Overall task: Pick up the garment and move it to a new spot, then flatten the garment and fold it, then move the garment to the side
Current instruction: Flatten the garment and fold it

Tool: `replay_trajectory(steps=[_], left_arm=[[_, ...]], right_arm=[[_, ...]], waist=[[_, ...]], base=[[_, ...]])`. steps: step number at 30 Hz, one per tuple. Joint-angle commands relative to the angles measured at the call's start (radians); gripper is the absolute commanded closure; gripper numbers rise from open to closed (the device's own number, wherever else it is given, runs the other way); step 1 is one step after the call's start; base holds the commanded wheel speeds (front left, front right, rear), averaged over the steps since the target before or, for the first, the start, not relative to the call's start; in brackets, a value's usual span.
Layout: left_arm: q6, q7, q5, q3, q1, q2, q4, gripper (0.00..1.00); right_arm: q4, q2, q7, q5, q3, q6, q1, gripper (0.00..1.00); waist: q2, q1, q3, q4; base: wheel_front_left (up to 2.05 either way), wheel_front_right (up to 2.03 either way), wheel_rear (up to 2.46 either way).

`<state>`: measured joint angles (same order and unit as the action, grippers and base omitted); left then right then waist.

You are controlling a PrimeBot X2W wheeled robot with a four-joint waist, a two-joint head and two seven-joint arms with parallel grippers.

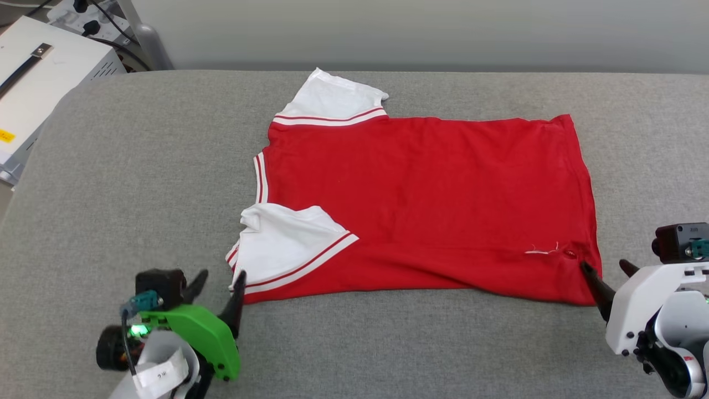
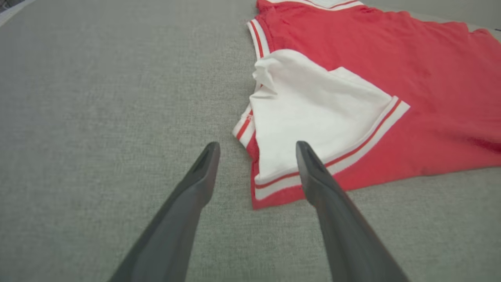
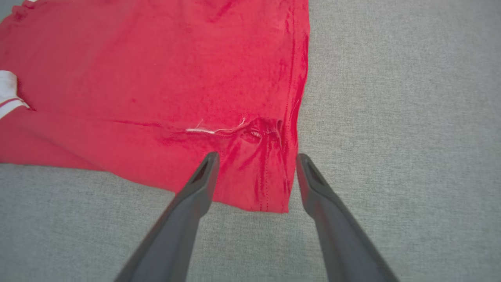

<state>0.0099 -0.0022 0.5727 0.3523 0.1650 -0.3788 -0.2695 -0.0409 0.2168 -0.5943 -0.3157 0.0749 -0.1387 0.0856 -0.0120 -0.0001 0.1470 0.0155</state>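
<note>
The garment [image 1: 421,194] lies spread on the grey padded surface [image 1: 138,183], plain red side up, collar end to the left and hem to the right. One white sleeve sticks out at the far side. The other white sleeve [image 2: 313,117] is folded onto the red body at the near left corner. My left gripper [image 1: 221,276] stands open at that corner, one finger over the sleeve's striped trim, the other over bare surface [image 2: 257,147]. My right gripper [image 1: 605,266] is open at the near hem corner, and its fingers straddle the wrinkled corner [image 3: 257,156]. Nothing is held.
A white box-shaped device [image 1: 33,72] stands off the surface's far left corner, with a power strip and black cables [image 1: 88,22] and a metal post [image 1: 147,44] behind it. A pale wall runs along the far edge. Grey surface surrounds the garment on all sides.
</note>
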Motion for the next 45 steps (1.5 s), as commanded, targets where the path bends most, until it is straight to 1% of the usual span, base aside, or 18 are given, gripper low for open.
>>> replay_trajectory(steps=[1,5,8,11,18,24,31,33,38,41,42,43,44,45], left_arm=[[0.008,0.037,0.028,0.002,-0.032,-0.003,0.031,0.0],[0.035,0.109,0.024,0.013,-0.057,-0.03,0.073,0.0],[0.058,0.126,0.025,0.007,-0.051,-0.03,0.081,0.0],[0.08,0.146,0.012,0.009,-0.036,-0.037,0.072,0.0],[0.115,0.21,-0.006,0.025,-0.021,-0.052,0.025,0.0],[0.11,0.229,0.0,0.037,-0.013,-0.048,-0.002,0.0],[0.095,0.179,0.015,0.023,-0.008,-0.045,0.025,0.0],[0.091,0.18,0.02,0.024,-0.007,-0.044,0.034,0.0],[0.087,0.225,0.017,0.045,0.011,-0.049,0.026,0.0],[0.08,0.284,0.016,0.072,0.023,-0.053,0.001,0.0],[0.076,0.3,0.019,0.079,0.028,-0.053,-0.006,0.4],[0.071,0.306,0.02,0.082,0.032,-0.052,-0.01,0.67],[0.065,0.311,0.025,0.086,0.035,-0.05,-0.016,1.0],[0.061,0.314,0.028,0.088,0.037,-0.049,-0.02,1.0]], right_arm=[[-0.024,-0.017,-0.013,0.019,0.016,0.008,-0.019,0.0],[-0.066,-0.051,-0.034,0.037,0.035,0.008,-0.035,0.0],[-0.087,-0.068,-0.04,0.046,0.036,0.008,-0.036,0.0],[-0.099,-0.077,-0.043,0.05,0.03,0.008,-0.031,0.0],[-0.109,-0.082,-0.036,0.056,0.024,0.008,-0.022,0.0],[-0.099,-0.082,-0.028,0.054,0.025,0.008,-0.021,0.0],[-0.087,-0.075,-0.027,0.055,0.034,0.008,-0.017,0.0],[-0.084,-0.075,-0.027,0.055,0.033,0.008,-0.017,0.0],[-0.082,-0.073,-0.029,0.053,0.025,0.008,-0.015,0.0],[-0.082,-0.073,-0.029,0.053,0.02,0.008,-0.01,0.0],[-0.084,-0.073,-0.029,0.054,0.017,0.008,-0.008,0.0],[-0.085,-0.073,-0.028,0.054,0.015,0.008,-0.007,0.0],[-0.086,-0.074,-0.027,0.055,0.013,0.008,-0.008,0.0],[-0.087,-0.076,-0.027,0.056,0.012,0.008,-0.01,0.0]], waist=[[0.012,0.0001,0.01,-0.003],[0.012,0.0001,0.033,-0.013],[0.012,0.0001,0.05,-0.023],[0.012,0.0001,0.07,-0.037],[0.012,0.0001,0.107,-0.061],[0.012,0.0001,0.118,-0.062],[0.012,0.0001,0.105,-0.048],[0.012,0.0001,0.101,-0.043],[0.012,0.0001,0.1,-0.041],[0.012,0.0001,0.106,-0.045],[0.012,0.0001,0.11,-0.047],[0.012,0.0001,0.112,-0.048],[0.012,0.0001,0.114,-0.05],[0.012,0.0001,0.116,-0.052]], base=[[0.0,0.0,0.0],[0.0,0.0,0.0],[0.0,0.0,0.0],[0.0,0.0,0.0],[0.0,0.0,0.0],[0.0,0.0,0.0],[0.0,0.0,0.0],[0.0,0.0,0.0],[0.0,0.0,0.0],[0.0,0.0,0.0],[0.0,0.0,0.0],[0.0,0.0,0.0],[0.0,0.0,0.0],[0.0,0.0,0.0]])
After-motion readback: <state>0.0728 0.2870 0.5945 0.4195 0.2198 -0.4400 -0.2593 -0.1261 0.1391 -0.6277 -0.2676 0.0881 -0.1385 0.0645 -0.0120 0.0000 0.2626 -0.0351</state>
